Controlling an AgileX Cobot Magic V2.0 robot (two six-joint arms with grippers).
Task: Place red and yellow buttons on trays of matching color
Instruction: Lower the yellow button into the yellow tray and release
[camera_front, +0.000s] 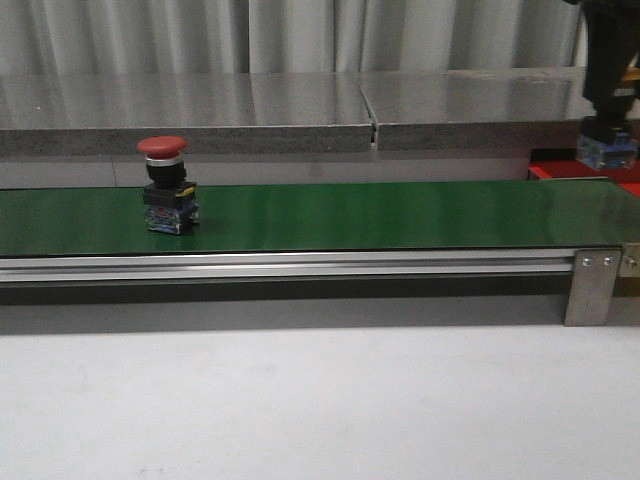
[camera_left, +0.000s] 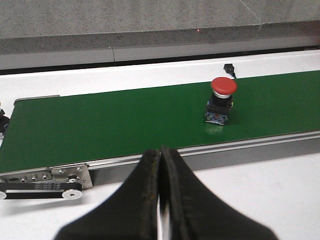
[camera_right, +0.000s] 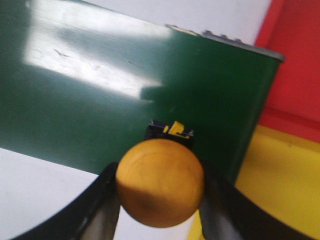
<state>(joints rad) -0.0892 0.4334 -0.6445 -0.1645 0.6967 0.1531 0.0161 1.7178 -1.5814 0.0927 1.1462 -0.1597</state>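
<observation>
A white desk (camera_front: 300, 400) is carrying a long green belt (camera_front: 380, 215) in a metal frame. A red button (camera_front: 166, 185) is standing upright on the belt, ahead of the left gripper (camera_left: 161, 165) and off to one side of it, well apart from it. Past the belt's end, a red tray (camera_right: 295, 65) and a yellow tray (camera_right: 280, 185) are lying side by side, just beside the right gripper (camera_right: 160, 200). A grey ledge (camera_front: 300, 105) is running behind the belt.
</observation>
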